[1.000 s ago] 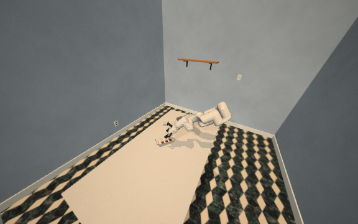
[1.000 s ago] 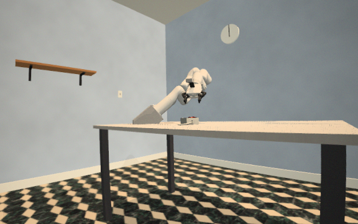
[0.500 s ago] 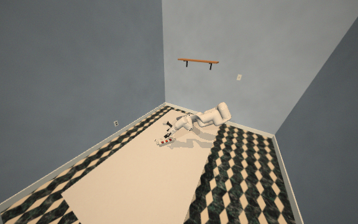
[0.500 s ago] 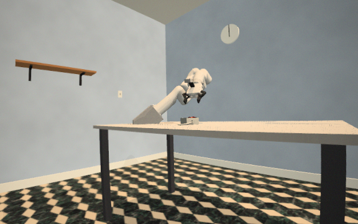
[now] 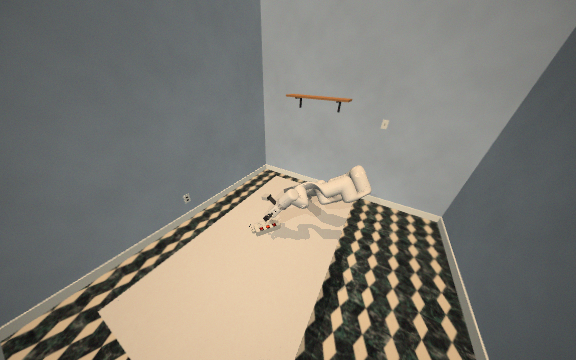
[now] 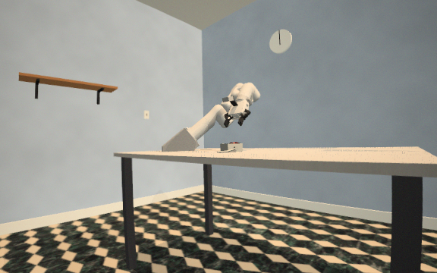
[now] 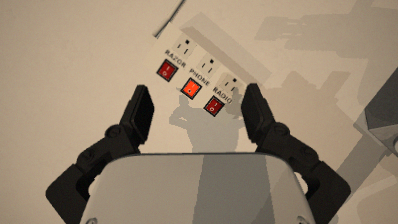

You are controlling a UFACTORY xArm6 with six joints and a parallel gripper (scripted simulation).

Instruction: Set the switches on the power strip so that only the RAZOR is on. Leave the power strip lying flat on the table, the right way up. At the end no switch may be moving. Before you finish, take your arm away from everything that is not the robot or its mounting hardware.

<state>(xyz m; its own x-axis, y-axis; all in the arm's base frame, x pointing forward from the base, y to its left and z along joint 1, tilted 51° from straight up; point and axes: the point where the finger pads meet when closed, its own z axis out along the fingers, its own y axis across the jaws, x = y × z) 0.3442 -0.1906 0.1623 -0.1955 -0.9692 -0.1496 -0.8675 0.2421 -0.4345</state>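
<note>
Power strip (image 7: 207,70) lies flat on the beige table (image 6: 317,157), face up, set on a slant below my wrist camera. Its three red rocker switches run in a diagonal row: the RAZOR switch (image 7: 166,70) at the upper left, the PHONE switch (image 7: 191,88) in the middle, the RADIO switch (image 7: 213,106) at the lower right. The PHONE switch glows a brighter orange-red than the two darker ones beside it. My gripper (image 7: 197,95) hangs above the strip, apart from it, spread wide and holding nothing. My right finger (image 7: 256,112) shows just beside the RADIO end, my left finger (image 7: 140,112) over bare table. From the side, my gripper (image 6: 237,118) sits tilted above the strip (image 6: 231,146).
</note>
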